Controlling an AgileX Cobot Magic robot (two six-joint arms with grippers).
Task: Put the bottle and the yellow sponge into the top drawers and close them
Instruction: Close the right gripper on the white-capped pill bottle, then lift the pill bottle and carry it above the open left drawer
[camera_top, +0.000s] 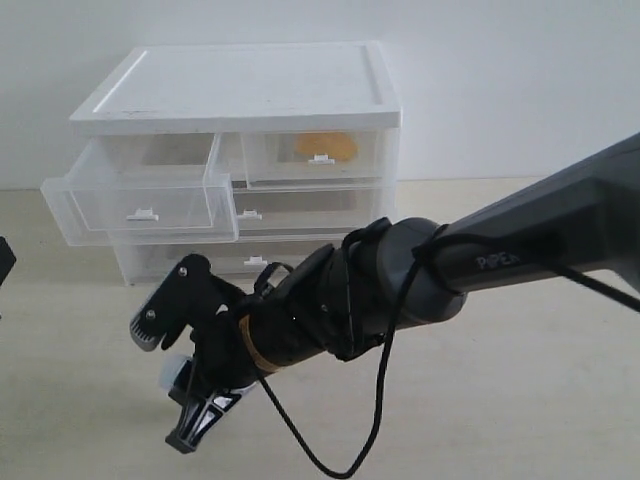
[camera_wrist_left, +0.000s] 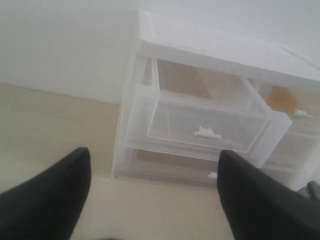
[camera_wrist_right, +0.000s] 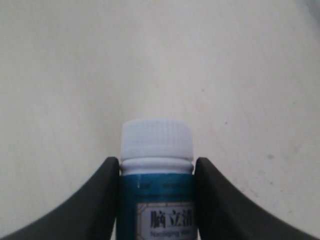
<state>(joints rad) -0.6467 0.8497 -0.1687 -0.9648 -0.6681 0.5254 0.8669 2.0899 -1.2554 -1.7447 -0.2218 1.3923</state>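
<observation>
**Right jaws.** Clenched on the bottle (camera_wrist_right: 156, 192), one finger (camera_wrist_right: 107, 200) flat against each side of the teal label band (camera_wrist_right: 156, 205). The ribbed white cap (camera_wrist_right: 156, 140) projects past the fingertips. They sit low in front of the cabinet (camera_top: 240, 85), out from its left front corner and lower than the open drawer. Whether the bottle touches the worktop (camera_top: 500, 380) cannot be told.

**Bottle.**
- Handling, by judgement: light, rigid plastic, not fragile. The smooth round wall is apt to twist or slide in a loose grip.
- Best hold: across the label band at mid-body, as now. The cap is narrower and a poorer seat.

**Left jaws.** Released, spread wide, nothing between them. They are in front of the cabinet, facing the open drawer.

**Top drawers.**
- Left drawer (camera_top: 140, 200): pulled well out of the cabinet, no contents visible.
- Right drawer (camera_top: 315, 160): pushed in flush with the cabinet front.

**Sponge** (camera_top: 325, 147). Inside the right drawer, seen through its clear front. Handling, by judgement: soft, very light, compressible, so a gentle pinch across its flat faces is enough.

**Outstanding, by judgement.** The bottle goes into the left drawer, lowered rather than dropped so that it does not roll. The drawer is then pushed shut by its white tab (camera_top: 143, 213).
</observation>
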